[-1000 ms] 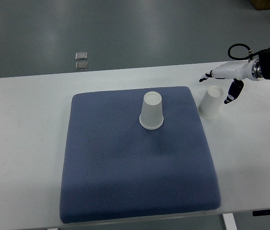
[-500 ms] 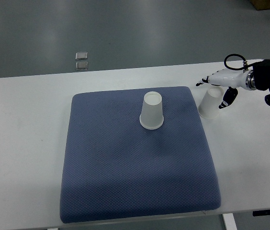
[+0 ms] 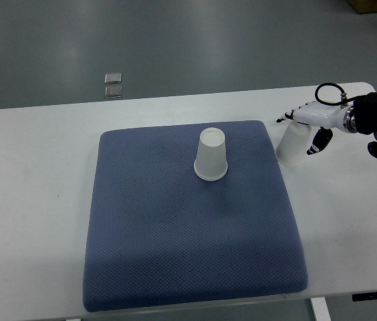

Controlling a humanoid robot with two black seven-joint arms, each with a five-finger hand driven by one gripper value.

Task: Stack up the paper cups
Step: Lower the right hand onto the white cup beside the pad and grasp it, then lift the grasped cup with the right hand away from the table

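Observation:
One white paper cup [image 3: 211, 157] stands upside down near the middle of the blue mat [image 3: 175, 227]. A second white paper cup [image 3: 289, 150] stands upside down on the white table just off the mat's right edge. My right hand [image 3: 300, 131] comes in from the right and sits over the top of this second cup. Its fingers are spread, with a dark fingertip [image 3: 318, 142] on the cup's right side and another at its upper left. I cannot tell whether they press on the cup. The left arm is out of view.
The white table [image 3: 35, 200] carries the blue mat, which covers most of its middle. Two small square plates [image 3: 113, 85] lie on the grey floor beyond the table's far edge. The table's right edge is close to my right arm.
My right hand has moved down over the top of the second cup. Neither cup has moved.

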